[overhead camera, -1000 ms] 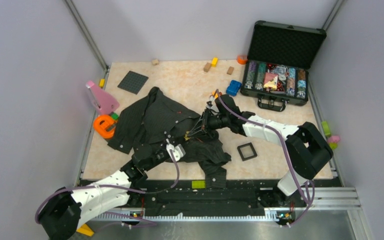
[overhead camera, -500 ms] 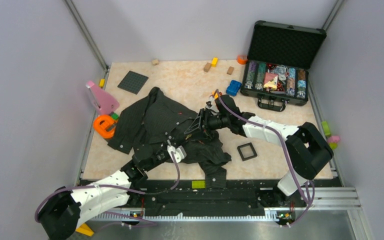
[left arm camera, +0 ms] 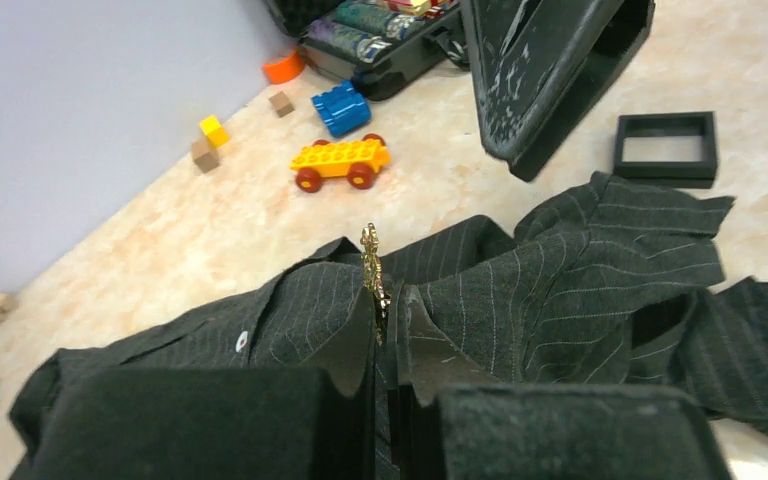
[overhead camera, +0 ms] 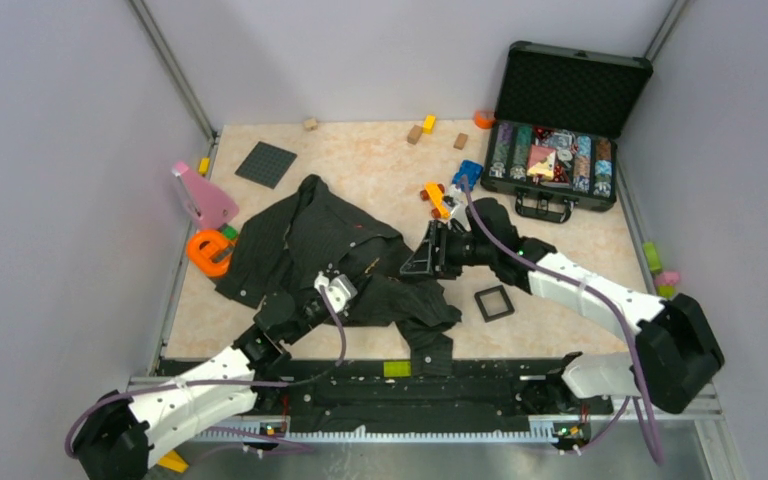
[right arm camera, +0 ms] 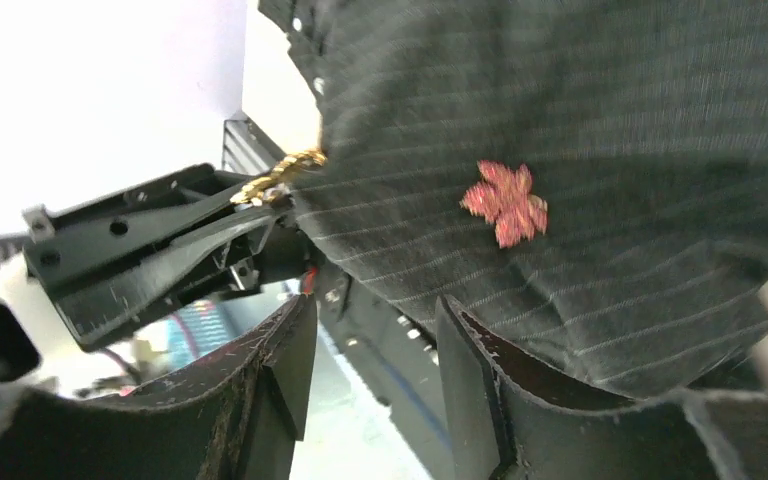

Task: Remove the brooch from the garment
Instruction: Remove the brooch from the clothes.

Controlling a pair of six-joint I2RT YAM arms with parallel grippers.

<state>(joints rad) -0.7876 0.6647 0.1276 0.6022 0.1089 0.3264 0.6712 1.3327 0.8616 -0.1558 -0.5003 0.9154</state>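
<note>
**Left jaws pinch the brooch at the shirt's edge; right jaws stand open nearby**

The left gripper (left arm camera: 382,342) is closed. Its two black fingertips are pressed together on the lower end of the brooch (left arm camera: 371,272), a thin gold piece that stands upright out of the tips. Folds of the garment (left arm camera: 550,290), a dark pinstriped shirt, bunch against both sides of those tips and spread away beyond them and to their right.

The right gripper (right arm camera: 375,322) has its jaws parted with nothing between them. In its wrist view the brooch (right arm camera: 280,176) sits above and to the left of the gap, beyond the fingertips and clear of them, at the shirt's edge, with the left gripper's closed fingers (right arm camera: 160,255) reaching it from the left. A small red flower shape (right arm camera: 505,203) lies on the cloth above the right-hand finger.

From the left jaws, the right gripper hangs ahead and to the right, apart from the brooch. Past the left tips a yellow toy car (left arm camera: 340,163) rests on the table, and a black square frame (left arm camera: 665,148) lies farther right, just beside the shirt.
</note>
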